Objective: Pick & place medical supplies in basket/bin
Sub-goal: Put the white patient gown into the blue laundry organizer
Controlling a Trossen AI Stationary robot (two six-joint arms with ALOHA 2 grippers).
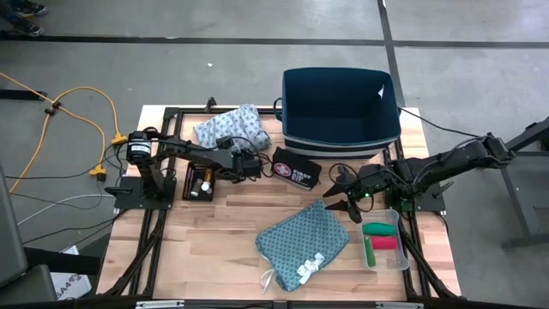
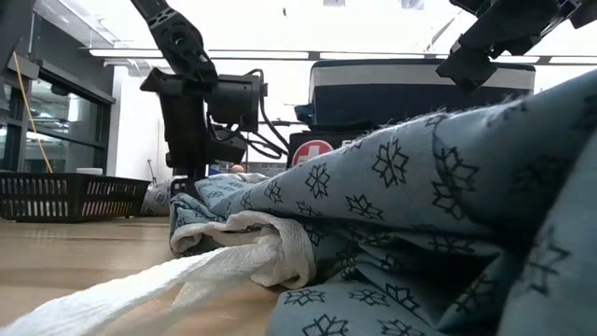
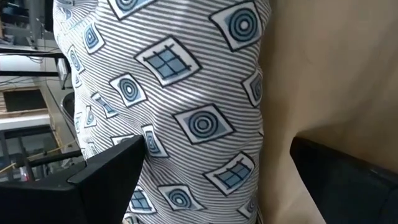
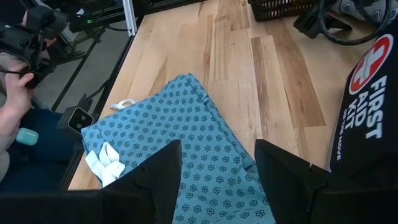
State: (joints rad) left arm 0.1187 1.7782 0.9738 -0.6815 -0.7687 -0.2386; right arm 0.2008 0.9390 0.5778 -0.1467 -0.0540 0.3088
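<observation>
A pale blue-grey patterned cloth (image 1: 228, 129) lies bunched up on the table's far left part. My left gripper (image 1: 255, 165) stands open at its near edge, and in the left wrist view the cloth (image 3: 186, 93) fills the gap between the fingers. A teal cloth (image 1: 302, 240) with white ties (image 1: 309, 268) lies near the front edge. My right gripper (image 1: 345, 199) hovers open above the teal cloth's (image 4: 186, 137) far right corner, nothing between its fingers. A green roll (image 1: 379, 229) and a red roll (image 1: 383, 244) lie in a clear tray (image 1: 403, 257).
A dark blue bin (image 1: 341, 107) stands at the far edge. A black first aid pouch (image 1: 296, 169) lies between the two grippers. A small black basket (image 1: 196, 182) sits under the left arm. A person (image 4: 18, 74) sits beyond the table's near edge.
</observation>
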